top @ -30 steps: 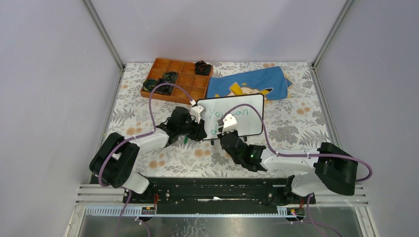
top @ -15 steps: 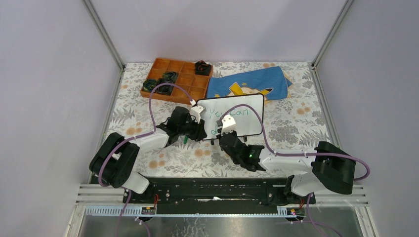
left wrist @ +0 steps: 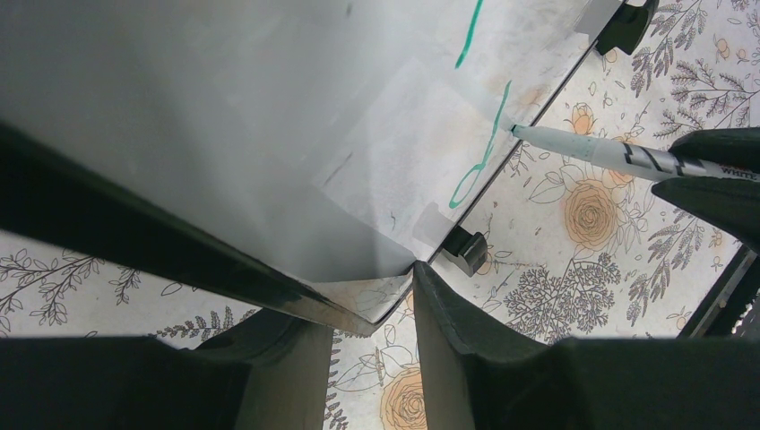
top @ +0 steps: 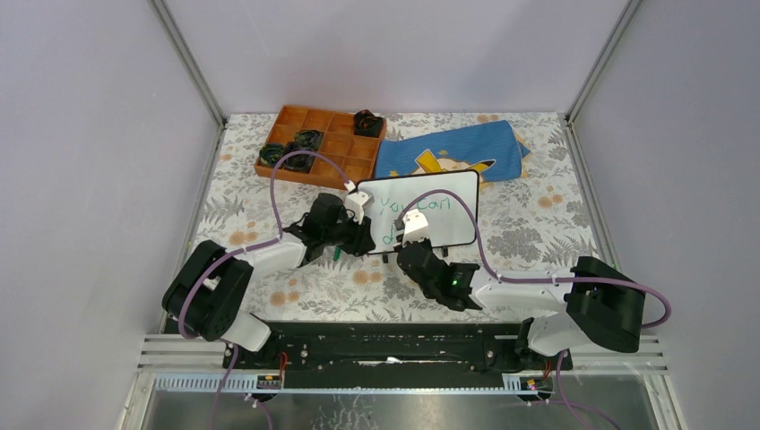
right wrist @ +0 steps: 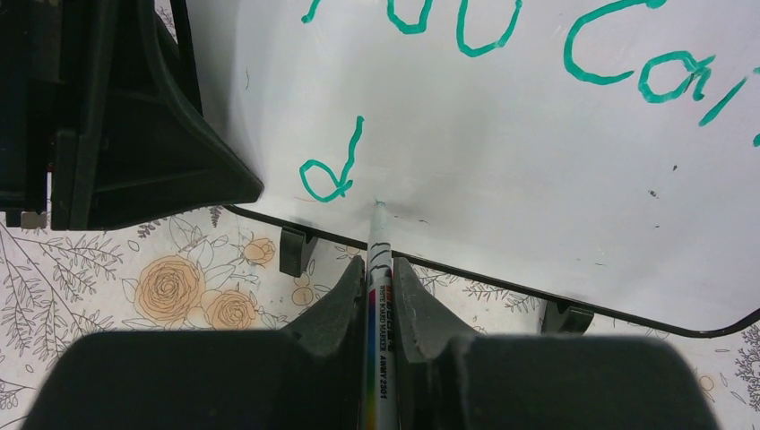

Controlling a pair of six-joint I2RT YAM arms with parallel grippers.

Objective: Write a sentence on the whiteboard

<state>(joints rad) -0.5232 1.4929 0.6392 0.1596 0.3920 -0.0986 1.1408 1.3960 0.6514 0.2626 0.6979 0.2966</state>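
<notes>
Risks first. Your right gripper (right wrist: 376, 266) is pinched narrow on the marker (right wrist: 376, 313), with the tip touching the whiteboard (right wrist: 538, 161) just right of the green "d" (right wrist: 339, 175) and very near the bottom frame. The sentence (right wrist: 484, 45) shows "You can" on the top line and only that "d" below it, so I judge you're about to start the "o". A round stroke begun that low can run onto the black frame or off the edge, so aim the loop upward. Your left gripper (left wrist: 363, 291) is closed on the board's lower-left corner, and that's the only restraint I can see. Otherwise the board just stands on its small feet (right wrist: 294, 251) on the floral table cover (top: 538, 233). Press too hard with the tip and the board can pivot about that corner or skid, which wobbles the letters. The marker barrel is thin and held only between the pads, so side load may twist it in the grip. In the top view the right arm's purple cable (top: 472, 219) crosses over the written area. I can't tell whether it touches, but if it sags it can smear "can". Containers: the orange compartment tray (top: 339, 148) sits at the far side, near the board's left end and beside the blue cloth (top: 453, 152). Four compartments hold dark bundled items (top: 365, 121): one in the far right corner, three toward the left side. They're too small to identify. The other compartments show bare orange.
</notes>
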